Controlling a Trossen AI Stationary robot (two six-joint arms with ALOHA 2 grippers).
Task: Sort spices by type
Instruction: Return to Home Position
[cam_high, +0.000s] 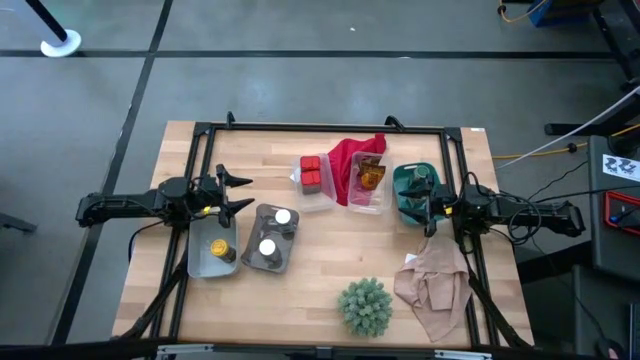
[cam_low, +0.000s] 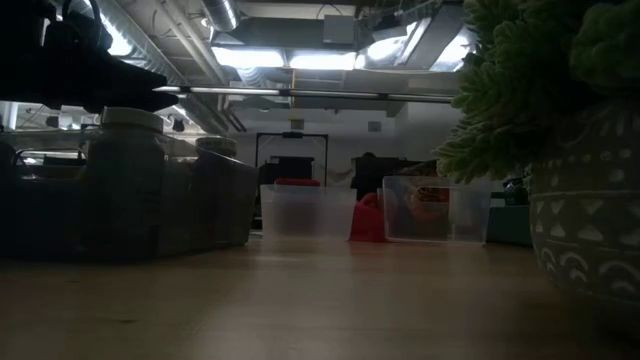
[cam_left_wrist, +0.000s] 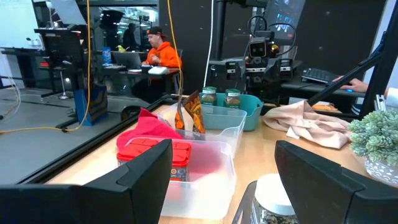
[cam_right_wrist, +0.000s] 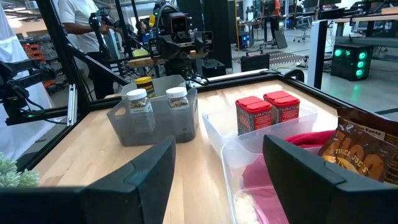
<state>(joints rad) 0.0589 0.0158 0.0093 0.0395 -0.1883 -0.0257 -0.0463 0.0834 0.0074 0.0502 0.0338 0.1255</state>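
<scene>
Yellow-capped jar (cam_high: 219, 247) lies in the gray bin (cam_high: 196, 266). Left gripper (cam_high: 240, 193), spread and empty, hangs beside that bin. Right gripper (cam_high: 425, 198), spread too, is well off.

Left gripper (cam_high: 238, 193) points straight ahead at its counterpart, the left arm (cam_high: 130, 205) stretched low and nearly flat behind it. Its fingers (cam_left_wrist: 146, 171) are spread wide apart, with nothing between them. Right gripper (cam_high: 427, 205) faces back head-on from well apart, the right arm (cam_high: 530, 215) laid out flat behind it in a mirrored pose, with fingers (cam_right_wrist: 298, 165) likewise parted wide and empty. Both wrists sit level, each with the other arm directly beyond its fingertips
</scene>
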